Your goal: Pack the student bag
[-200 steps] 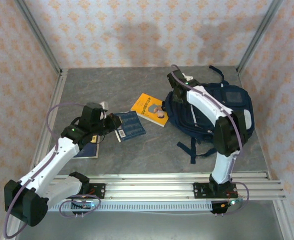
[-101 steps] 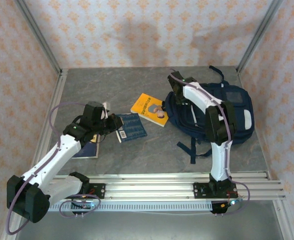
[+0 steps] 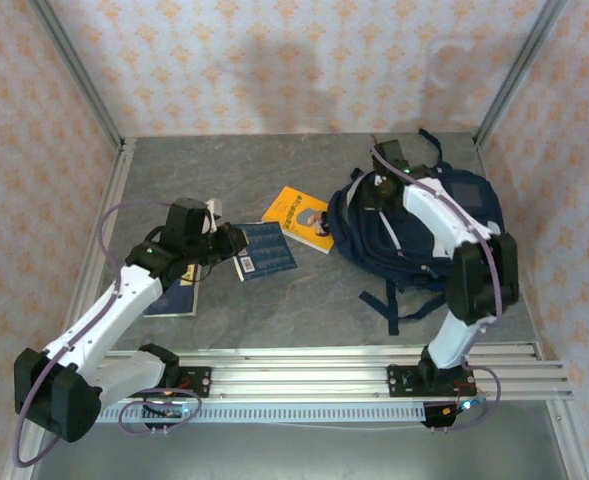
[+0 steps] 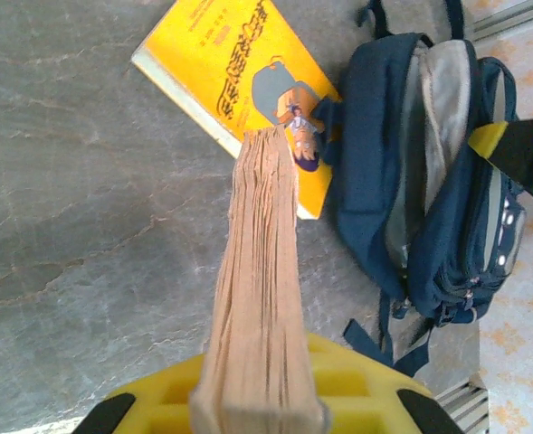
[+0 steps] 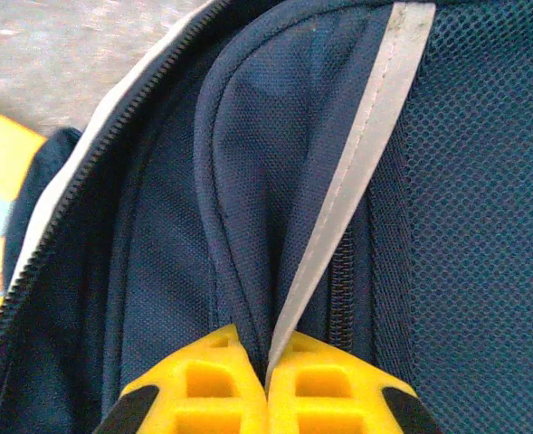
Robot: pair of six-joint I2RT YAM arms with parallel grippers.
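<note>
Beside the stripe (image 5: 356, 172) — right pincer (image 5: 268, 354) nips student bag (image 5: 157, 271); unclear overhead.

Both the left arm (image 3: 104, 310) and the right arm (image 3: 436, 212) have smooth white link shells joined by chunky black joint housings. Each stands on a black base (image 3: 162, 360) bolted to a silver aluminium rail (image 3: 304, 375). A thin lilac cable (image 3: 102, 228) runs loosely alongside each arm with more wiring coiled near the bases, and the left gripper (image 4: 257, 398) and right gripper (image 5: 266, 348) carry bright yellow fingers (image 5: 216, 380) moulded with square recesses and backed by black corners.
</note>
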